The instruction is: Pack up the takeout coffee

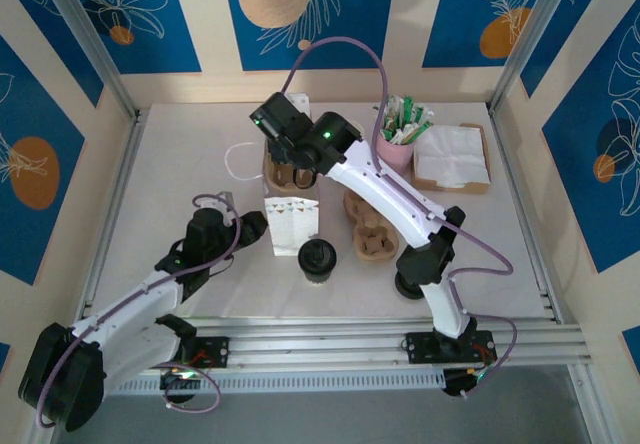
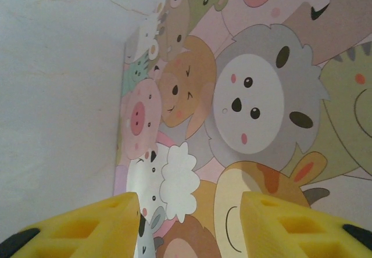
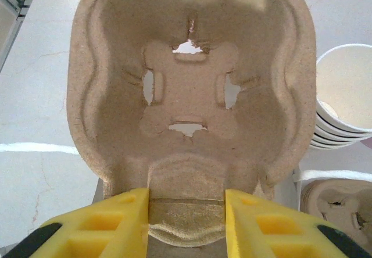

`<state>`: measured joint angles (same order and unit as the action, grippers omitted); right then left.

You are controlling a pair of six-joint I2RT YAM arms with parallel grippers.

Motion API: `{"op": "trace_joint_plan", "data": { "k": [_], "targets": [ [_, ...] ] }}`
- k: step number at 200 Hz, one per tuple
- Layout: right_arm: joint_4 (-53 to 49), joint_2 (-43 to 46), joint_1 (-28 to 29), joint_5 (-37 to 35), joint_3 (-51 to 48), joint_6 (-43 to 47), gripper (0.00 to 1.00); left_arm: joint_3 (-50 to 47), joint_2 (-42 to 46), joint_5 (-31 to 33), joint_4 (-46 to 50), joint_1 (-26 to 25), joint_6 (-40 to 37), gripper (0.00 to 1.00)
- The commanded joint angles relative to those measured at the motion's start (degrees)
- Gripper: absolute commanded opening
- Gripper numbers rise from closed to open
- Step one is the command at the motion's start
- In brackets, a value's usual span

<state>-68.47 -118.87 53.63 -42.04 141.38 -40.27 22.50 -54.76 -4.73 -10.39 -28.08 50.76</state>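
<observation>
The takeout coffee (image 1: 318, 259), a small cup with a round black lid, stands on the table just right of an upright paper bag (image 1: 291, 222). The bag's side, printed with cartoon animals (image 2: 244, 107), is close in front of my left gripper (image 2: 190, 229). That gripper (image 1: 254, 227) is at the bag's left side, open, with nothing between its yellow fingers. My right gripper (image 3: 187, 223) is shut on the edge tab of a brown pulp cup carrier (image 3: 192, 95). It holds the carrier (image 1: 290, 174) up behind the bag.
A second pulp carrier (image 1: 370, 229) lies right of the bag, under the right arm. A stack of lidless white paper cups (image 3: 344, 98) sits beside the held carrier. A pink cup of sachets (image 1: 400, 136) and a tray of napkins (image 1: 452, 159) stand at the back right.
</observation>
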Motion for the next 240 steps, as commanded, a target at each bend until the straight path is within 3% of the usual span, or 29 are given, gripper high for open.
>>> {"op": "trace_joint_plan", "data": {
  "k": [1,66,107,216,240],
  "targets": [
    [-0.2,-0.5,-0.5,-0.3,2.3,0.9,0.37,-0.6,-1.0,-1.2,-5.2,-1.1,2.1,0.49],
    [0.0,-0.9,-0.9,0.6,2.9,2.0,0.37,0.3,-6.5,-1.8,-12.8,-4.4,5.7,0.49],
    [-1.1,-0.7,-0.3,-0.2,3.5,3.3,0.37,-0.4,-5.4,0.9,-10.8,-4.5,5.4,0.49],
    [-1.6,-0.1,-0.3,-0.4,-1.4,3.3,0.37,0.3,5.4,8.5,2.2,-4.5,0.5,0.54],
    [-1.2,0.4,0.0,-0.8,-2.5,3.6,0.37,2.7,7.7,11.8,10.0,-4.5,-0.4,0.55]
  ]
}}
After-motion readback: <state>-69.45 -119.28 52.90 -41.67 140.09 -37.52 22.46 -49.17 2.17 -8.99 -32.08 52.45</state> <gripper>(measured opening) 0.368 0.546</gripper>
